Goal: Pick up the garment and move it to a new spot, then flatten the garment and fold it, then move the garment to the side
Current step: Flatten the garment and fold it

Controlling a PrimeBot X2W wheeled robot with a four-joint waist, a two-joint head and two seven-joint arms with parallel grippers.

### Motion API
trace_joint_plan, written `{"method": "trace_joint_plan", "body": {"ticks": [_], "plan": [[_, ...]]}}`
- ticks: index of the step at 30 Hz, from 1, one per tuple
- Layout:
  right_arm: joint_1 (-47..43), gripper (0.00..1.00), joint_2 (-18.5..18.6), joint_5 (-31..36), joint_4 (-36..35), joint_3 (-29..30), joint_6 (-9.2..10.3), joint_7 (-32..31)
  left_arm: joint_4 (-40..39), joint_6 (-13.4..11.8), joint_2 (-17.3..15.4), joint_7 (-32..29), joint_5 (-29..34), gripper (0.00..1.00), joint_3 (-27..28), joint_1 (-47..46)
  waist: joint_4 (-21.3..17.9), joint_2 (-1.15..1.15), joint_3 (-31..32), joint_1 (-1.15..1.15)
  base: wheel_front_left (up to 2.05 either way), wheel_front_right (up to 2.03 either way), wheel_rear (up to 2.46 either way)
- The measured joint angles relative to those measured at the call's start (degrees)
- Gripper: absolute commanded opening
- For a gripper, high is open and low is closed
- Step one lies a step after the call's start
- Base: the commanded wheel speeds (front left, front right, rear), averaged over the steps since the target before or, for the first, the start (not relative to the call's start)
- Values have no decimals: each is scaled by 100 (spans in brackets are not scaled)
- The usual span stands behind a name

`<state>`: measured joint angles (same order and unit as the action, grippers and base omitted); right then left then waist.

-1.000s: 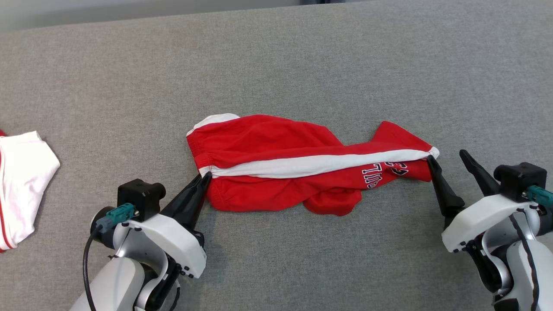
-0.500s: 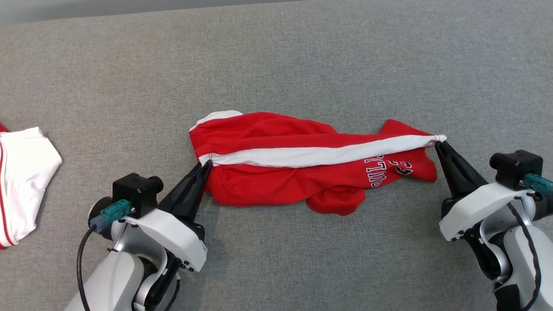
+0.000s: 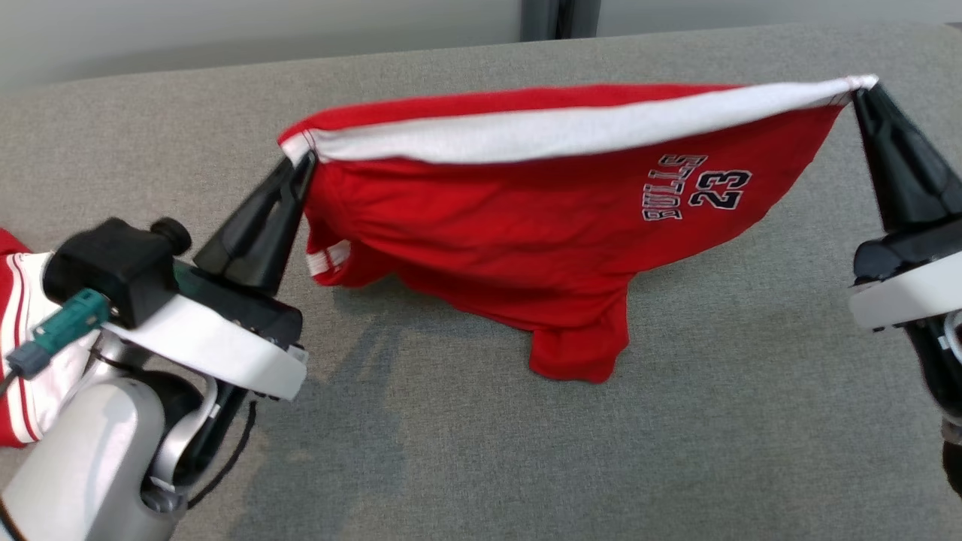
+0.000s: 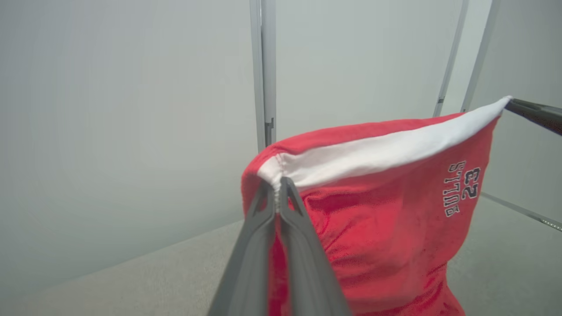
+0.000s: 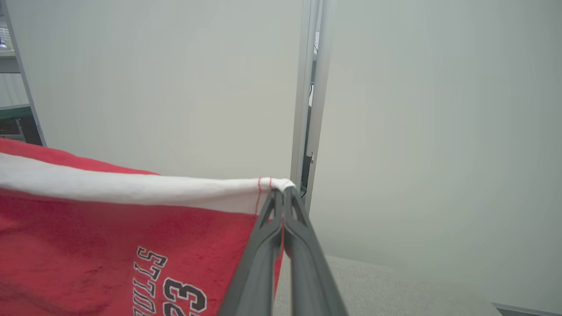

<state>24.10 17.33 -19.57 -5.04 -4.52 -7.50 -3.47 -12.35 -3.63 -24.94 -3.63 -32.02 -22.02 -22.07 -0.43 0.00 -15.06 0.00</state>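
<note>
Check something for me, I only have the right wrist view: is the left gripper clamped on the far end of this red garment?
Observer: Yes. The left gripper is shut on the waistband end of the red garment, right at its white stripe, opposite the right gripper.
Operator: Fully off the surface?
Observer: Probably not. In the head view the lowest fold looks to be touching the grey surface.
Operator: Anything else nearby?
Observer: A white garment with red trim lies at the robot's left, partly behind the left arm.
</note>
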Motion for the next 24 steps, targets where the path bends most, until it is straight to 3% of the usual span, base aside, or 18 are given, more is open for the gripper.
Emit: {"method": "trace_joint_plan", "body": {"ticks": [7,12,19,24], "plan": [[465,0,147,99,-1207,470,0,-548,-870,-168,-293,-290,97,0,388,-652,14,0,227,0,0,0,0],[635,0,145,81,-1656,709,0,-906,-1201,-249,-392,-476,137,0,523,-921,2,0,290,0,0,0,0],[763,0,26,-98,-1627,717,0,-1134,-1207,-246,-343,-570,110,0,460,-1141,-15,0,216,0,0,0,0],[1354,0,-31,-344,-1012,586,0,-1184,-621,-60,-190,-531,-55,0,443,-1726,-7,0,-16,0,0,0,0]]}}
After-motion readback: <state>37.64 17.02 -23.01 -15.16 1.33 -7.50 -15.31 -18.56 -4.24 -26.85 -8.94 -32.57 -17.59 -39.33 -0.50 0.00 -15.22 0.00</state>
